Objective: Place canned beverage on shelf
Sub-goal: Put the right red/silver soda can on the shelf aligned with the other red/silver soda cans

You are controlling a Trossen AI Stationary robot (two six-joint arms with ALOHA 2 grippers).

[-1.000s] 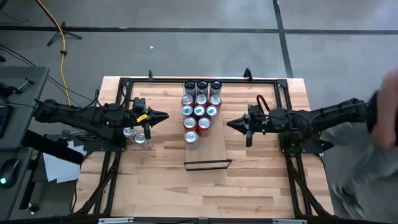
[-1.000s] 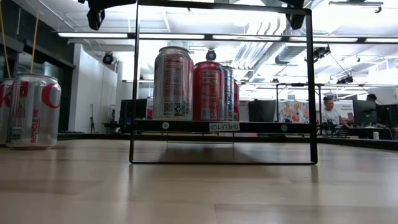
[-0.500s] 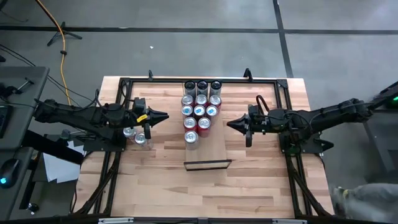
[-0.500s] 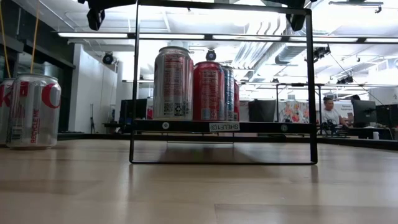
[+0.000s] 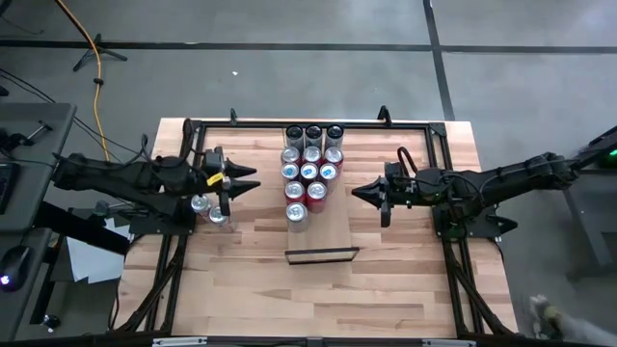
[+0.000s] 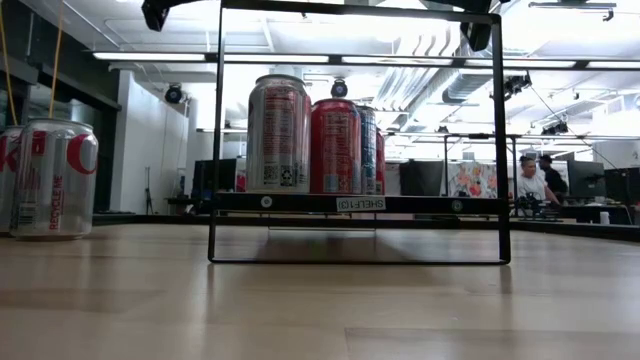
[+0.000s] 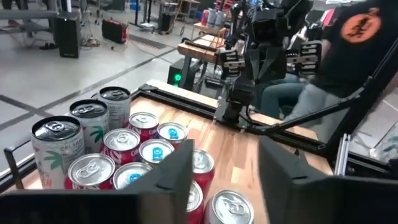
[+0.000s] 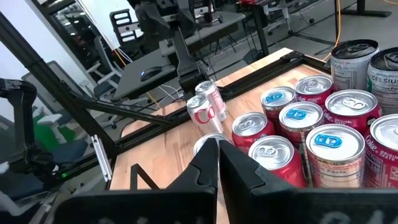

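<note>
I see my left gripper [image 5: 249,177] above the left side of the striped wooden table [image 5: 405,280], its two dark fingers parted with nothing between them. Two loose silver cans [image 5: 208,209] stand on the table just under that arm. My right gripper [image 5: 356,193] hangs over the right side, fingers pressed tight together and empty, pointing at the cans in the middle. The long pale wooden shelf board [image 5: 332,228] with a thin black lip lies in the middle of the table. A tight bunch of red, silver and blue-topped cans [image 5: 310,172] stands on its far part. The near part of the shelf is bare.
</note>
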